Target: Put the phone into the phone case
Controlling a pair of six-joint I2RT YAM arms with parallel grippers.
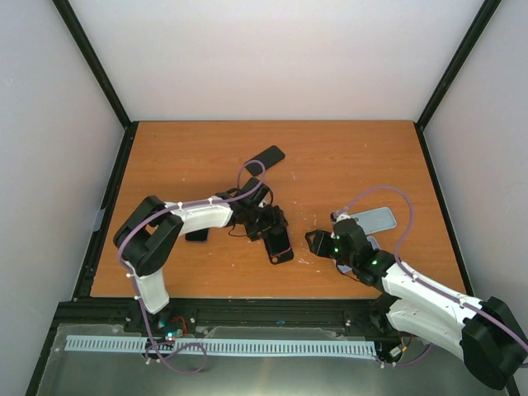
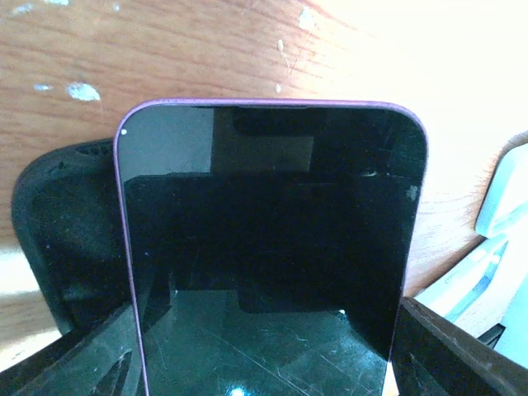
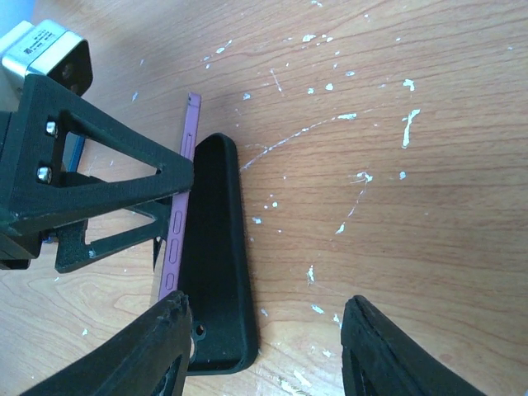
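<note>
My left gripper [image 1: 270, 223] is shut on the phone [image 1: 281, 246], which has a purple rim and a dark screen. In the left wrist view the phone [image 2: 272, 239] fills the middle between my fingers [image 2: 78, 363]. The black phone case [image 3: 216, 247] lies on the table right beside it, and the phone's purple edge [image 3: 178, 216] rests along the case's left side. The case also shows behind the phone in the left wrist view [image 2: 66, 231]. My right gripper [image 3: 264, 351] is open and empty, hovering just right of the case's near end. In the top view the right gripper [image 1: 318, 242] sits right of the phone.
A black flat phone-like slab [image 1: 266, 157] lies at the back centre. A light grey-blue phone-like item [image 1: 376, 219] lies right of centre, behind my right wrist. A small black object [image 1: 196, 235] sits under the left arm. The wooden table [image 1: 346, 157] has white flecks.
</note>
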